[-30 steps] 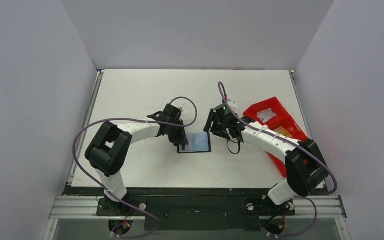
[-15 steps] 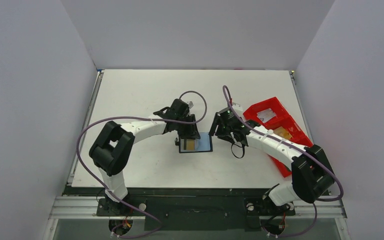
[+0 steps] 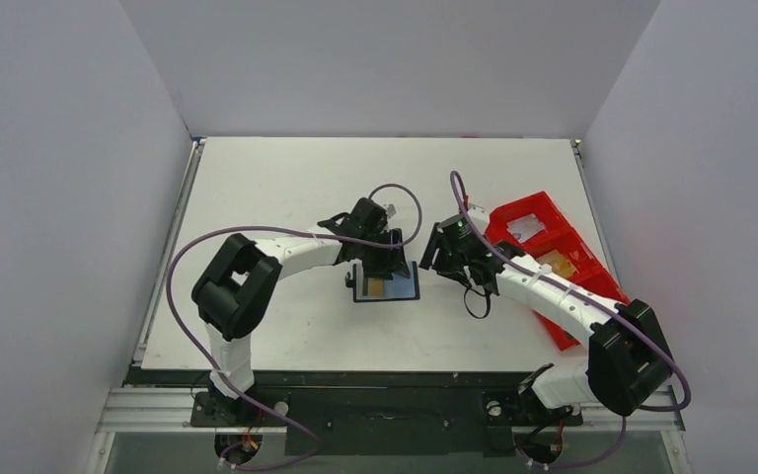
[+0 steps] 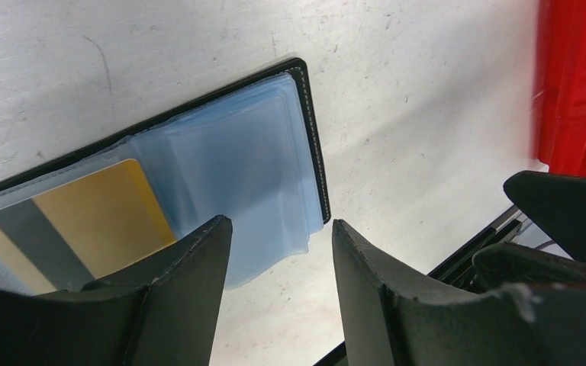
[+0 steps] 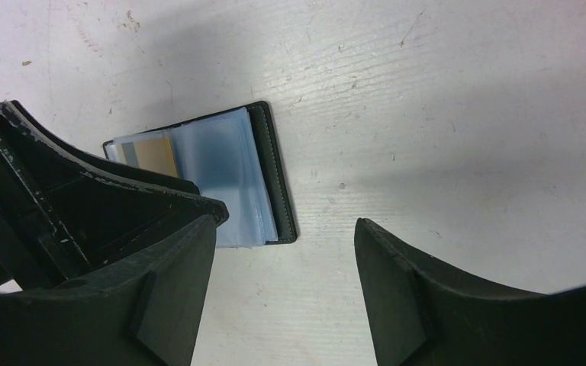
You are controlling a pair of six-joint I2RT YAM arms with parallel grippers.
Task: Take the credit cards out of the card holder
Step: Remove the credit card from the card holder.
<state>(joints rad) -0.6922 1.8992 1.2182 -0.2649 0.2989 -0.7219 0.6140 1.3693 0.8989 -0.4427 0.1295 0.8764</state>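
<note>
Standing by the white bench (image 3: 286,188), I see both arms curve in from the near edge toward its middle. A red compartment tray (image 3: 543,225) sits along the right side, partly beneath the right arm. The left pincer (image 4: 282,252) hangs low over the card holder (image 4: 221,152), its jaws parted with nothing between them and the tips just above the edge of the clear sleeves (image 5: 225,164). The right pincer (image 5: 286,263) hovers just to the right of the holder, apart from it, with its jaws also wide and empty. The card holder lies open and flat on the bench between the two pincers, its black rim framing the pale blue plastic sleeves. A gold card (image 4: 99,202) with a grey stripe sits inside a sleeve on the holder's left half.
</note>
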